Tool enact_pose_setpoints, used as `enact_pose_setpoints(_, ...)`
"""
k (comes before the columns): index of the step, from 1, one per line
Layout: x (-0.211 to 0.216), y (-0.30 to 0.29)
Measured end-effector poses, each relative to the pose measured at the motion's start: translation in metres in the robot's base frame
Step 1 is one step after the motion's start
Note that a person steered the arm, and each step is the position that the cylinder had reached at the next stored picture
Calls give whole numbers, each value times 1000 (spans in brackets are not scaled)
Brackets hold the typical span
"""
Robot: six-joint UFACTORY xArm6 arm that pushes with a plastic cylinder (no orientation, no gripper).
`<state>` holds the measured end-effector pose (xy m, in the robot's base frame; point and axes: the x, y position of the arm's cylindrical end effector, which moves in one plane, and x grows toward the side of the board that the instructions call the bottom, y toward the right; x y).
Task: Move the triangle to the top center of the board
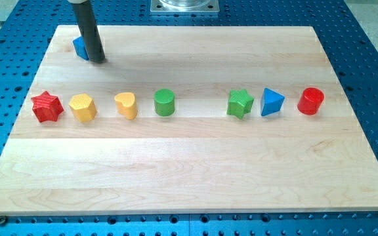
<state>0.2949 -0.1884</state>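
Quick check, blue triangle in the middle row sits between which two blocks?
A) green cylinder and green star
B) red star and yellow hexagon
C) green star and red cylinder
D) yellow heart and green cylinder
C: the blue triangle has the green star on its view-left and the red cylinder on its view-right.

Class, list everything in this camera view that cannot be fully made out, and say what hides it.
1. Small blue block, the view's top left: shape unclear, mostly hidden behind the dark rod.
2. My tip: contact with that block cannot be judged.
3. Rod's upper part and arm: cut off by the view's top edge.
4. Metal base plate: cut off likewise.
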Motion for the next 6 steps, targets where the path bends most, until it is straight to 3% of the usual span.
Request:
enact_pose_setpoints(2,-29,-28)
enact_pose_setpoints(3,21,-6)
enact_pose_setpoints(4,41,65)
enact_pose_setpoints(6,41,277)
